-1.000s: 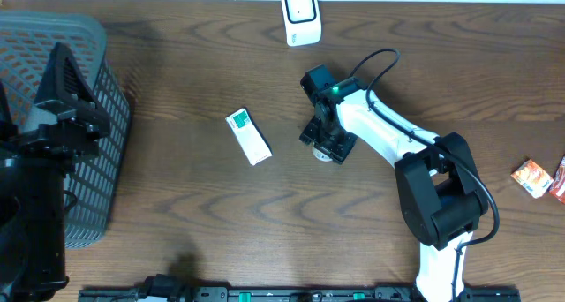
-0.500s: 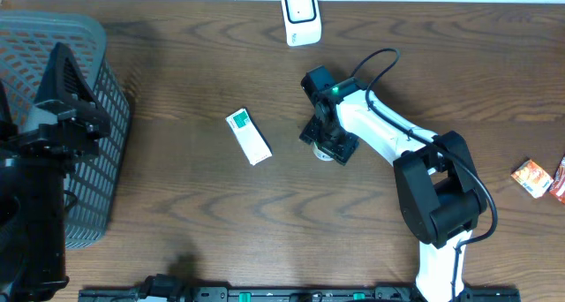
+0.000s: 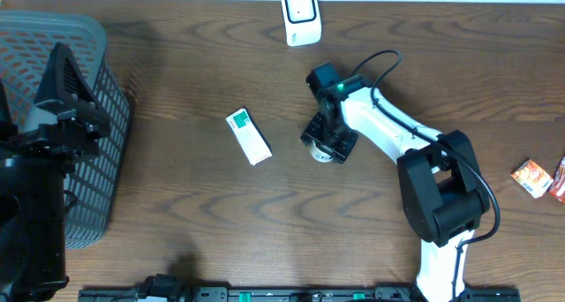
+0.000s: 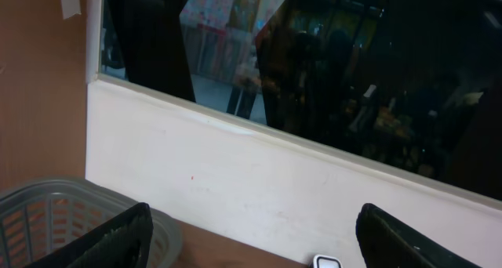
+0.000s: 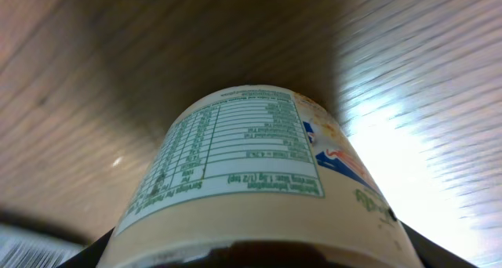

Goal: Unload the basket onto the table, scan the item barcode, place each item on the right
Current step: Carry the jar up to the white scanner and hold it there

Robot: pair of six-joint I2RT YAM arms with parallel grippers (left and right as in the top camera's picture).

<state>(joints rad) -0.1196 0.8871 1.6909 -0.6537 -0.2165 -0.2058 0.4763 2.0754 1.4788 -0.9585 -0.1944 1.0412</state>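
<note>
A cream tub (image 5: 251,174) with a nutrition label fills the right wrist view, with a black finger pressed against each of its sides. My right gripper (image 5: 255,254) is shut on this tub. In the overhead view the same gripper (image 3: 328,143) sits low over the table's middle, and only a pale edge of the tub (image 3: 319,155) shows beneath it. The white scanner (image 3: 300,16) stands at the table's far edge, straight beyond it. My left gripper (image 4: 259,244) is open and holds nothing, raised at the far left by the basket.
A grey mesh basket (image 3: 97,64) takes up the left end, under the left arm (image 3: 48,134). A white and green box (image 3: 248,136) lies left of the right gripper. Two snack packets (image 3: 531,177) lie at the right edge.
The right gripper has hardly moved with the tub between its fingers. The left arm has not moved.
</note>
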